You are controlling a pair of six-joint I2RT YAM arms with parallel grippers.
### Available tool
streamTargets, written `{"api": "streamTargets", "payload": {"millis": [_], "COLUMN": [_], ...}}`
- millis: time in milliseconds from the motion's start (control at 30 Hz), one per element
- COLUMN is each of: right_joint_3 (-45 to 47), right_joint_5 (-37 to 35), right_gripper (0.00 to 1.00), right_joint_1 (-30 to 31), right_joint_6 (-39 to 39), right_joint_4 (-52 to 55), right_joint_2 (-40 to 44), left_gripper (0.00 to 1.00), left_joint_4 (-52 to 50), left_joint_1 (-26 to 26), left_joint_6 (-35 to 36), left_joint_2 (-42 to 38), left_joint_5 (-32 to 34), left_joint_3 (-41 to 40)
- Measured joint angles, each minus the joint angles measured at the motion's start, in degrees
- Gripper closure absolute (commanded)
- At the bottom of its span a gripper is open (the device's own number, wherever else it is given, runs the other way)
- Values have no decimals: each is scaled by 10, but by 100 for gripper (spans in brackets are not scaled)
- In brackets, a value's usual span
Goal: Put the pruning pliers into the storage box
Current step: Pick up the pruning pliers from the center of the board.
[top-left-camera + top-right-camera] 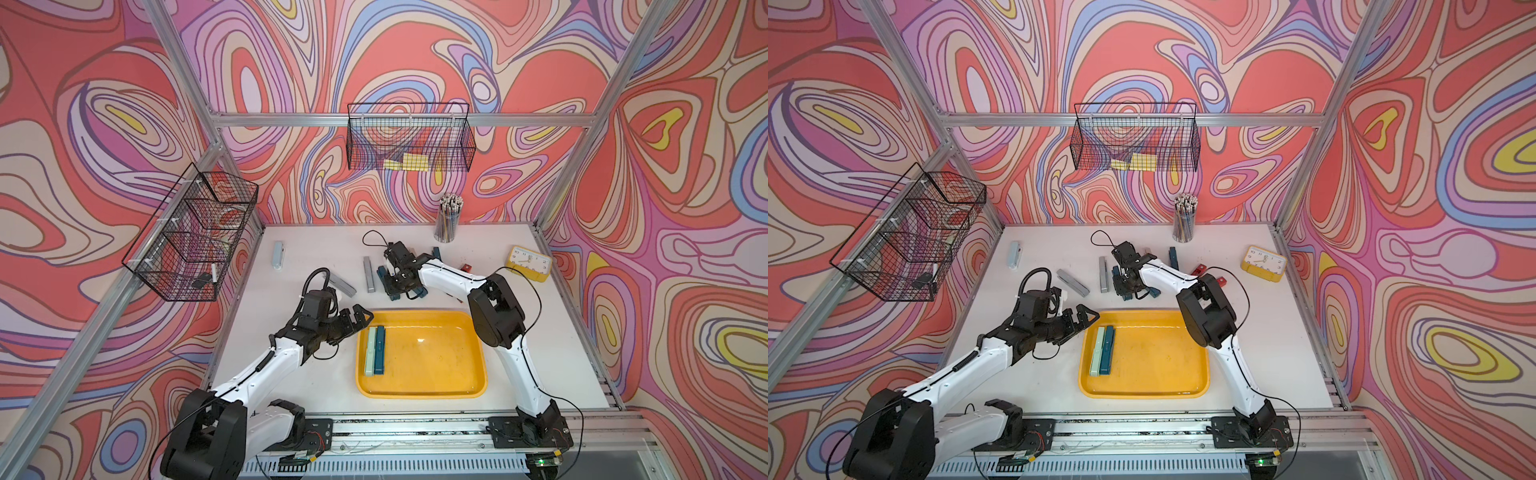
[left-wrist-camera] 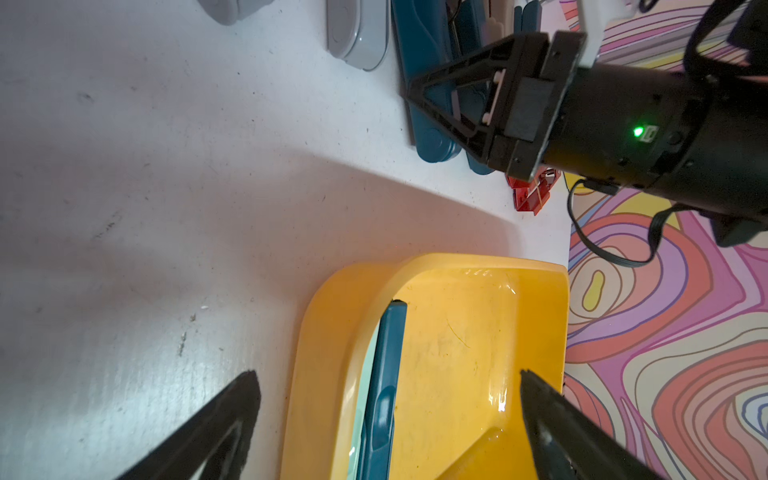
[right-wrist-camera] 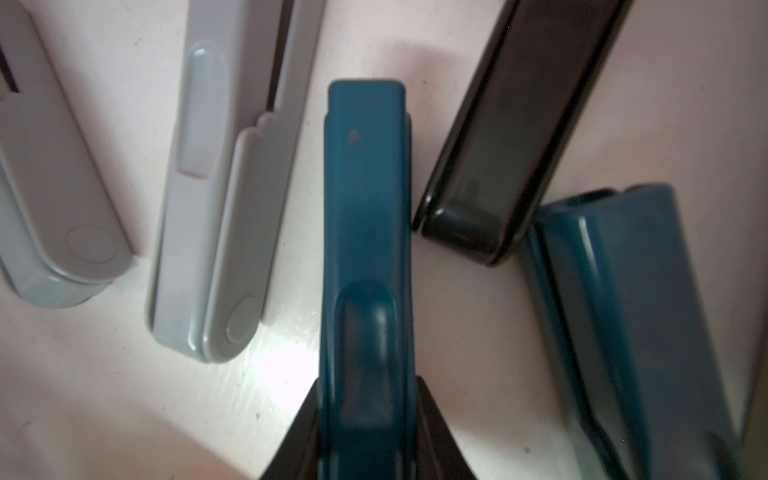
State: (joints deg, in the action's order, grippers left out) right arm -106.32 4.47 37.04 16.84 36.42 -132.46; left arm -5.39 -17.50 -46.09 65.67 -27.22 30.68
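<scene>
Nearest, at six o'clock: one yellow storage box (image 1: pixel 440 365) with two along its nine o'clock wall, one pale green pliers (image 1: pixel 369 353) beside one teal pliers (image 1: pixel 379 347). Just off its ten o'clock corner, one left gripper (image 1: pixel 365 323), spread wide, holding nothing. Farther, past its twelve o'clock rim, one right gripper (image 3: pixel 366 386) pinched on a second teal pliers (image 3: pixel 365 187), three grey pliers (image 1: pixel 368 274) (image 1: pixel 344 286) (image 1: pixel 277 254) at its nine o'clock.
</scene>
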Motion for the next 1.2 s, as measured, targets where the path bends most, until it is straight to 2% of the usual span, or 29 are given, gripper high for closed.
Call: {"api": "streamTargets", "payload": {"millis": [333, 733, 1000, 1200], "right_joint_3": [15, 76, 138, 181], "right_joint_5": [-12, -53, -80, -93], "right_gripper": [100, 100, 100, 100], "right_joint_1": [13, 49, 66, 84], "right_joint_6": [6, 35, 74, 100], "right_joint_4": [9, 18, 31, 35], "right_joint_2": [68, 163, 222, 266], "left_gripper": [1, 4, 4, 4], "left_joint_4": [-17, -108, -184, -236], "left_joint_1": [2, 2, 2, 2], "left_joint_6": [9, 35, 59, 73], "left_joint_2": [-13, -41, -98, -108], "left_joint_5": [-2, 25, 78, 117], "left_joint_3": [-22, -27, 9, 23]}}
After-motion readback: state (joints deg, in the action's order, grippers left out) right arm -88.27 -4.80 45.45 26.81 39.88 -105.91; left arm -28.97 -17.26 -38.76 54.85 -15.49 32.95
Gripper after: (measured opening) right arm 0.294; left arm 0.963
